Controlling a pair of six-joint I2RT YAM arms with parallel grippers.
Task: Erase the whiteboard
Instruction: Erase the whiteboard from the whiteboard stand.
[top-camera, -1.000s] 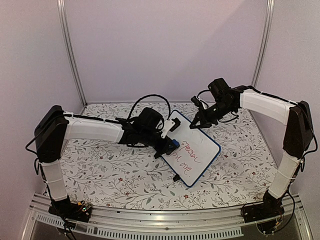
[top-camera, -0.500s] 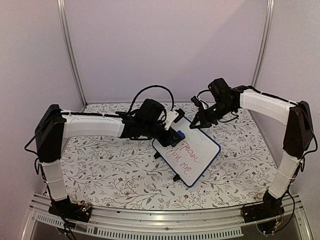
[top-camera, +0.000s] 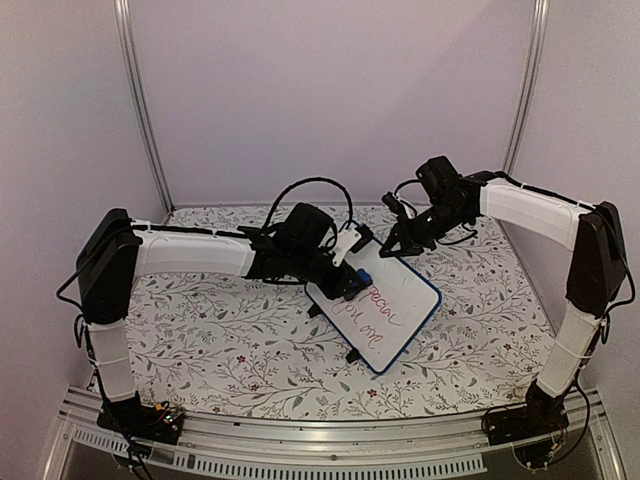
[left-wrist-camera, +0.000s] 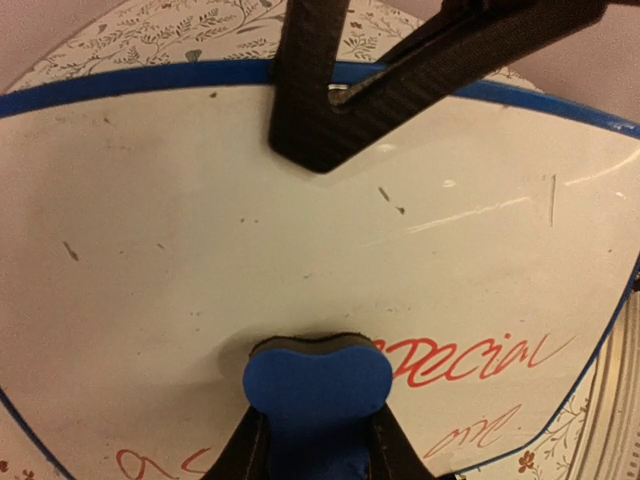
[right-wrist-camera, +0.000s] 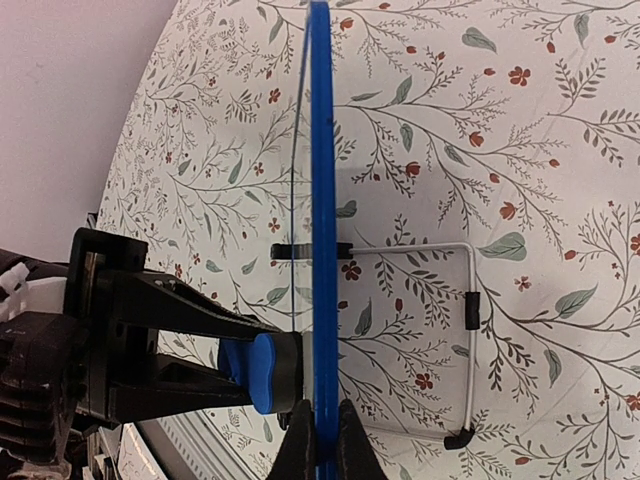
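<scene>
The whiteboard (top-camera: 410, 288), white with a dark blue frame, stands tilted on the floral table with red handwriting (top-camera: 375, 312) across its lower half. My left gripper (top-camera: 343, 277) is shut on a small blue eraser (top-camera: 356, 284) and presses it flat against the board's face. In the left wrist view the eraser (left-wrist-camera: 318, 380) sits just left of the red word (left-wrist-camera: 480, 358), between my left gripper's (left-wrist-camera: 318, 445) fingers. My right gripper (right-wrist-camera: 322, 440) is shut on the board's blue top edge (right-wrist-camera: 322, 150), seen edge-on, with the eraser (right-wrist-camera: 262, 372) touching the board's left side.
A white wire stand (right-wrist-camera: 468, 310) with black tips props the board from behind. The floral tablecloth (top-camera: 220, 330) covers the table. Metal posts (top-camera: 140, 110) and pale walls close in the back and sides. A black cable (top-camera: 300, 190) loops above the left wrist.
My left gripper has carried the eraser a little up and right across the board's face. The right gripper and the board have stayed put.
</scene>
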